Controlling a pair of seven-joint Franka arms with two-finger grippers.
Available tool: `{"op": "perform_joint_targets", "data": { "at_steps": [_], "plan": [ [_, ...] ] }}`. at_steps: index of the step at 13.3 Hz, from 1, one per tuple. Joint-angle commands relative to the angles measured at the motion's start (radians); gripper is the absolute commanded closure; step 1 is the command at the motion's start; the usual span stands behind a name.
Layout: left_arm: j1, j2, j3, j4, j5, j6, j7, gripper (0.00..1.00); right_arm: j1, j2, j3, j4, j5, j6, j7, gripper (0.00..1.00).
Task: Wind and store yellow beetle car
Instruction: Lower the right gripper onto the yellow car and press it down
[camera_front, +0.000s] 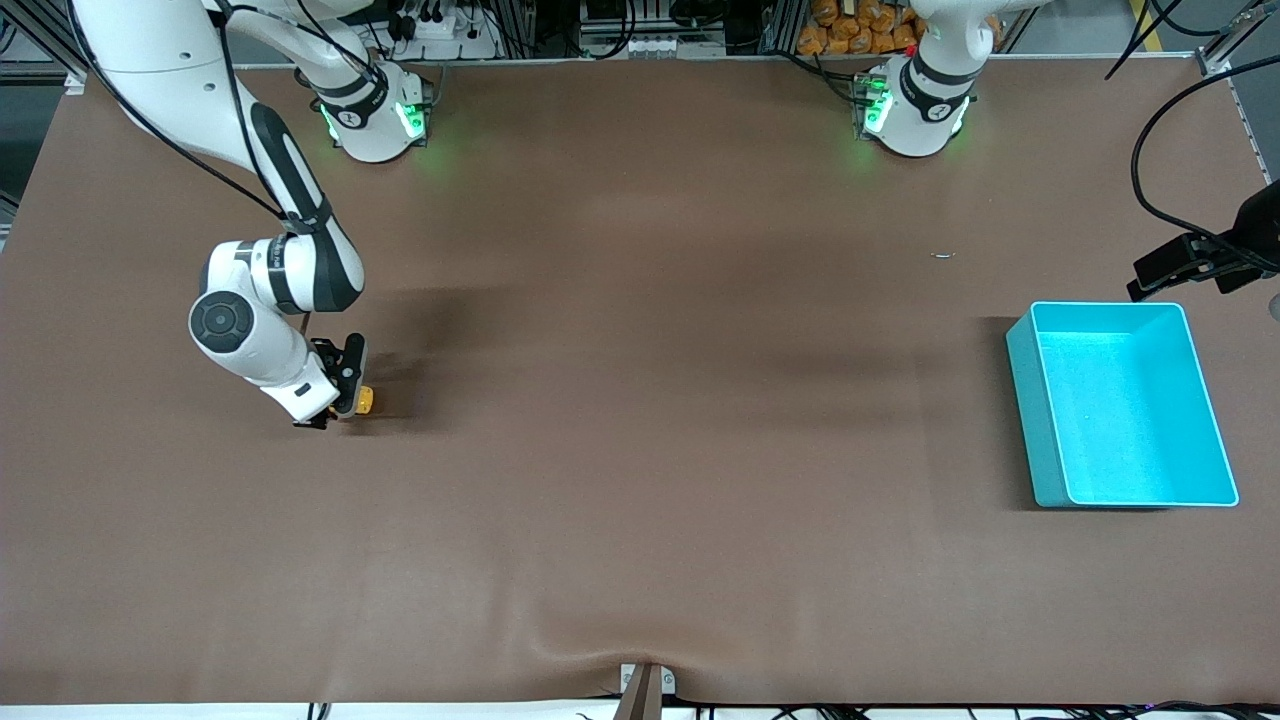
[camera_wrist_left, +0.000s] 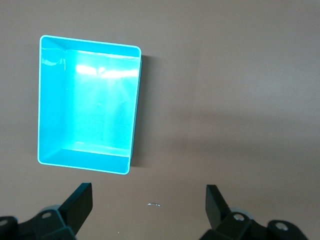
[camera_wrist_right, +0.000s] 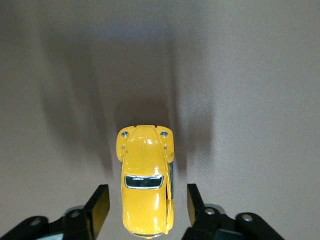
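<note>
The yellow beetle car stands on the brown table toward the right arm's end. In the right wrist view the car sits on its wheels between my right gripper's fingers, with a gap on each side. My right gripper is open, low at the table, around the car's rear half. My left gripper is open and empty, held high in the air beside the turquoise bin; the arm waits there. The bin is empty.
A small silvery scrap lies on the table between the left arm's base and the bin. A bracket sits at the table's front edge. The table cover has a slight ridge near that bracket.
</note>
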Motion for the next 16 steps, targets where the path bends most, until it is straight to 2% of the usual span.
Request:
{"op": "perform_joint_targets", "data": {
  "at_steps": [1, 4, 7, 16],
  "plan": [
    [0.004, -0.004, -0.002, 0.009, -0.02, -0.002, 0.013, 0.0, -0.013, -0.003, 0.007, -0.009, -0.017, 0.017, -0.01, 0.4],
    [0.005, -0.004, -0.002, 0.009, -0.02, -0.002, 0.014, 0.0, -0.015, 0.0, 0.007, -0.009, -0.017, 0.018, -0.01, 0.54],
    [0.005, -0.004, -0.002, 0.009, -0.02, -0.002, 0.013, 0.0, -0.024, 0.014, 0.007, -0.009, -0.017, 0.015, -0.013, 0.6],
    [0.005, -0.004, -0.002, 0.009, -0.02, 0.001, 0.013, 0.0, -0.067, 0.04, 0.007, 0.0, -0.017, 0.035, -0.07, 0.62]
  ]
}}
